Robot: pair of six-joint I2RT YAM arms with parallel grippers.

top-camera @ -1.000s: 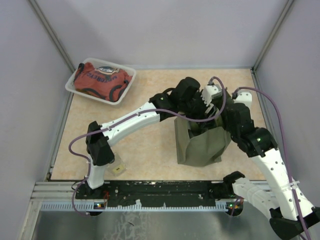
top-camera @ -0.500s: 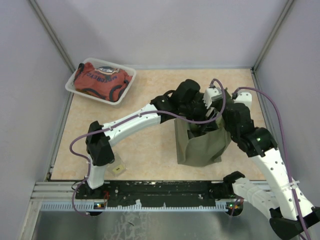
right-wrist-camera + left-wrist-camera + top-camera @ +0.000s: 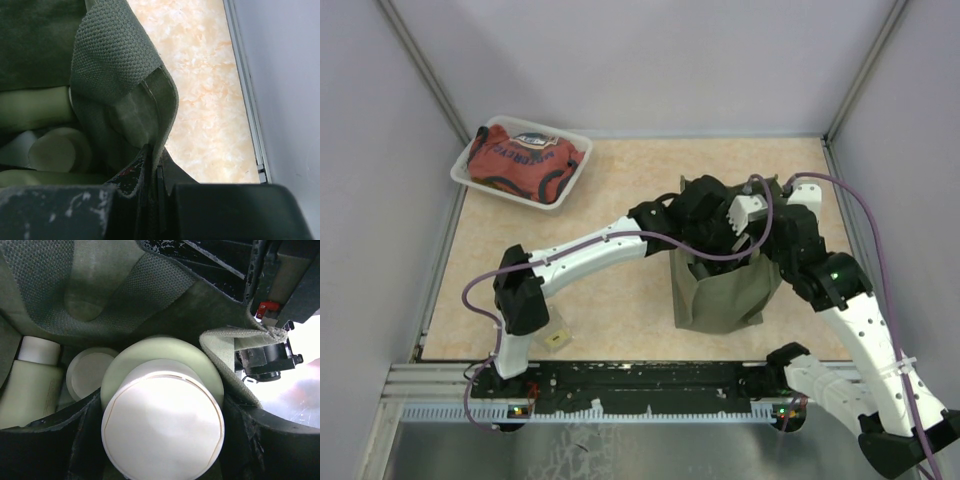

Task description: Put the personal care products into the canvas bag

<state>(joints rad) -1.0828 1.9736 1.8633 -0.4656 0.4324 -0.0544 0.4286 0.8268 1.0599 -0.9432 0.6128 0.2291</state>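
Observation:
The olive-green canvas bag (image 3: pixel 720 295) stands upright right of centre. My left gripper (image 3: pixel 716 242) is lowered into its mouth, shut on a pale green bottle (image 3: pixel 165 347) with a cream cap (image 3: pixel 162 427), held cap toward the camera between the dark fingers (image 3: pixel 82 440). Inside the bag lie a cream-beige bottle (image 3: pixel 27 392) and another cream cap (image 3: pixel 90 372). My right gripper (image 3: pixel 761 238) is shut on the bag's right rim (image 3: pixel 150 95), pinching the fabric between its jaws (image 3: pixel 159 165). Pale bottles (image 3: pixel 52 150) show inside the bag in the right wrist view.
A clear plastic tray (image 3: pixel 470 180) with a red printed cloth bundle (image 3: pixel 525 160) sits at the far left. A small pale object (image 3: pixel 555 338) lies by the left arm's base. Grey walls enclose the table; a metal rail (image 3: pixel 245 95) edges its right side.
My left gripper has moved nearer and down into the bag's mouth with the bottle. The right gripper still holds the rim and has barely moved.

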